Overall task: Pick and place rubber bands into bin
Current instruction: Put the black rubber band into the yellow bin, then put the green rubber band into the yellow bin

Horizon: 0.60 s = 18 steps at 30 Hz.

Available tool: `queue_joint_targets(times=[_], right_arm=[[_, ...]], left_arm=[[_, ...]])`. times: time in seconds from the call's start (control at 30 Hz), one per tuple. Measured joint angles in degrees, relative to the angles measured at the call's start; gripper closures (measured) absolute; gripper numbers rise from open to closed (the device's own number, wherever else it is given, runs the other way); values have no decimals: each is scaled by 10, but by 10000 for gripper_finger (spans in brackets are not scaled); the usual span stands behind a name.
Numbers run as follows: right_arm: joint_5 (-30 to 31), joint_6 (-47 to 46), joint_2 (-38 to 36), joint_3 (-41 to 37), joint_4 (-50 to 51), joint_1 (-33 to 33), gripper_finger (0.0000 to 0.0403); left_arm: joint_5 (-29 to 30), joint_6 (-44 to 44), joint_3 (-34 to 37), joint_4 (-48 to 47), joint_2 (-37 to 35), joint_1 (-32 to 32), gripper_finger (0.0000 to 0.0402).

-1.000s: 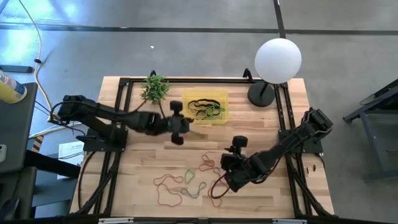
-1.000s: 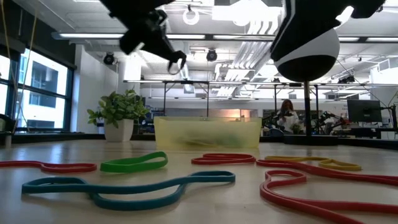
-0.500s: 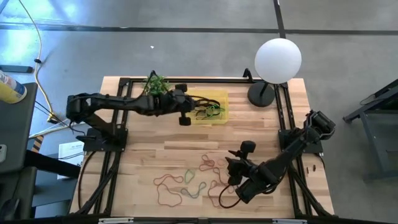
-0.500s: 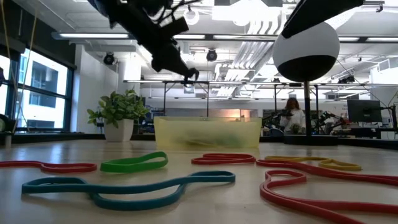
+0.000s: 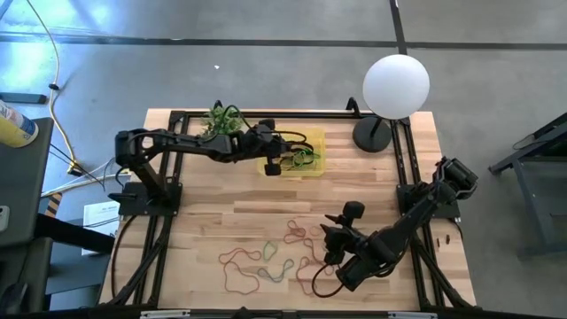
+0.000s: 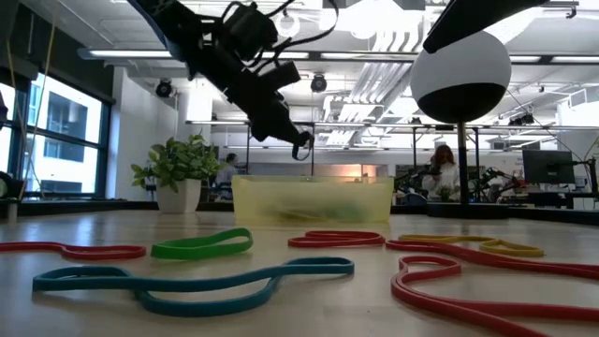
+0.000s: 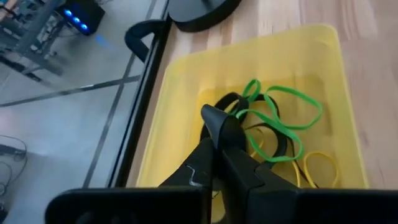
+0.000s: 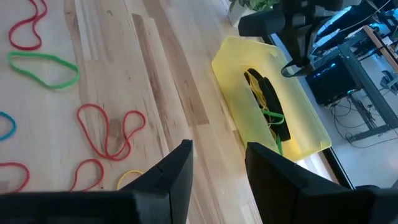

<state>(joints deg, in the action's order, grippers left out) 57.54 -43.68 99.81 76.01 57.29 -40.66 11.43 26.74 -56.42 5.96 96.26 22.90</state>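
The yellow bin [image 5: 316, 138] stands at the table's far edge and holds black and green rubber bands [image 7: 281, 101]. My left gripper [image 5: 275, 167] hangs shut above the bin's near left part, and the low view shows it [image 6: 301, 145] well above the bin [image 6: 314, 198]. Several loose bands [image 5: 266, 257] in red, green, blue and yellow lie flat on the near half of the table. My right gripper [image 5: 330, 241] is open above the right end of that scatter. In its wrist view its fingers [image 8: 217, 168] point toward the bin [image 8: 231, 57]. My left gripper pinches a thin dark band between its fingertips, which slant down from the table's left. A small dark loop [image 6: 305, 148] curls below the tips, lifted clear above the bin. In the wrist view the shut fingers hide the place of contact.
A green plant [image 5: 220, 124] stands just left of the bin. A lamp with a white globe [image 5: 396, 84] stands on a dark base [image 5: 372, 135] to its right. Black frame rails run along the table's sides. People sit in the room beyond [image 6: 438, 170].
My left gripper has swung, still shut, from above the table's middle toward the far edge and to the right, ending above the bin. My right arm has drawn back slightly toward the near right, then held still. The bands on the table have not moved.
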Motion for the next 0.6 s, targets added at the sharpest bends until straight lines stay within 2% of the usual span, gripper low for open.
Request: queue_joint_targets(times=[0.13, 0.43, 0.6], right_arm=[[0, 0, 0, 0, 0, 0, 265], [-1, 0, 0, 0, 0, 0, 265], [-8, 0, 0, 0, 0, 0, 265]], left_arm=[[1, 1, 0, 2, 1, 0, 375], [1, 0, 0, 0, 1, 0, 261], [-4, -1, 0, 0, 1, 0, 220]])
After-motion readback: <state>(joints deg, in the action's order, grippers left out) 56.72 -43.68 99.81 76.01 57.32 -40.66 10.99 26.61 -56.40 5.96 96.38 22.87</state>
